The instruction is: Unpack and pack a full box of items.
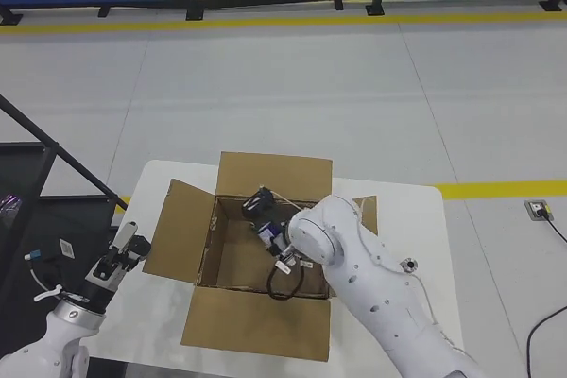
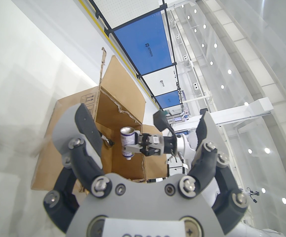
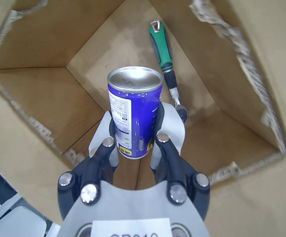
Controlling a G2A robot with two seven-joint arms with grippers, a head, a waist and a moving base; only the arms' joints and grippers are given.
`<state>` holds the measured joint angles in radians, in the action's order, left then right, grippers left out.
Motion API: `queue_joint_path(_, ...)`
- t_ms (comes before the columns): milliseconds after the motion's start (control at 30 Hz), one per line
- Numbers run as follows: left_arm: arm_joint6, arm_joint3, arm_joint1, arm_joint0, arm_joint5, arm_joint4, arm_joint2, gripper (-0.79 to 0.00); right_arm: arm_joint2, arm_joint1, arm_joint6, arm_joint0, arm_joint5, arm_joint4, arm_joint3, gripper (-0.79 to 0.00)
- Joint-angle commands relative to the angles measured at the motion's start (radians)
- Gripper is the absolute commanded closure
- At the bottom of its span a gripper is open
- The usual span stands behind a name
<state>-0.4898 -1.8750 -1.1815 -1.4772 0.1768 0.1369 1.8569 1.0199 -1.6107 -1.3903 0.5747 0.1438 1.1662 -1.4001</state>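
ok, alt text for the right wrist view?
The end effector grips a blue can by its sides, over the inside of an open cardboard box. A green-handled ratchet lies on the box floor beyond the can, near one wall.

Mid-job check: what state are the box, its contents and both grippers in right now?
cardboard box: open, flaps spread outward.
blue can: gripped by its sides, held inside the box, clear of the floor.
ratchet wrench: lying loose on the box floor, by a wall.
right gripper: shut on the blue can.
left gripper: open, empty, outside the box.
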Motion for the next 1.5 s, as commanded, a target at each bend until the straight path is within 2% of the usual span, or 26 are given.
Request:
queue_joint_path(0,0.000,0.000,0.000,0.000,0.000,0.000,0.000,-0.785,0.076,0.023,-0.022,0.107,-0.017,0.053,-0.222,0.000)
queue_joint_path(200,0.000,0.000,0.000,0.000,0.000,0.000,0.000,-0.785,0.272,0.060,-0.007,0.334,-0.137,0.198,-0.690,0.000)
queue_joint_path(300,0.000,0.000,0.000,0.000,0.000,0.000,0.000,-0.785,0.372,0.069,0.010,0.423,-0.195,0.218,-0.828,0.000)
queue_joint_path(400,0.000,0.000,0.000,0.000,0.000,0.000,0.000,-0.785,0.480,0.078,-0.006,0.487,-0.222,0.237,-0.877,0.000)
queue_joint_path(567,0.000,0.000,0.000,0.000,0.000,0.000,0.000,-0.785,0.617,0.090,-0.066,0.508,-0.250,0.257,-0.779,0.000)
queue_joint_path(867,0.000,0.000,0.000,0.000,0.000,0.000,0.000,-0.785,0.791,0.121,-0.065,0.439,-0.164,0.200,-0.398,0.000)
queue_joint_path(1100,0.000,0.000,0.000,0.000,0.000,0.000,0.000,-0.785,0.830,0.144,-0.048,0.391,-0.136,0.230,-0.186,0.000)
queue_joint_path(1467,0.000,0.000,0.000,0.000,0.000,0.000,0.000,-0.785,0.819,0.170,-0.020,0.329,-0.118,0.263,0.007,0.000)
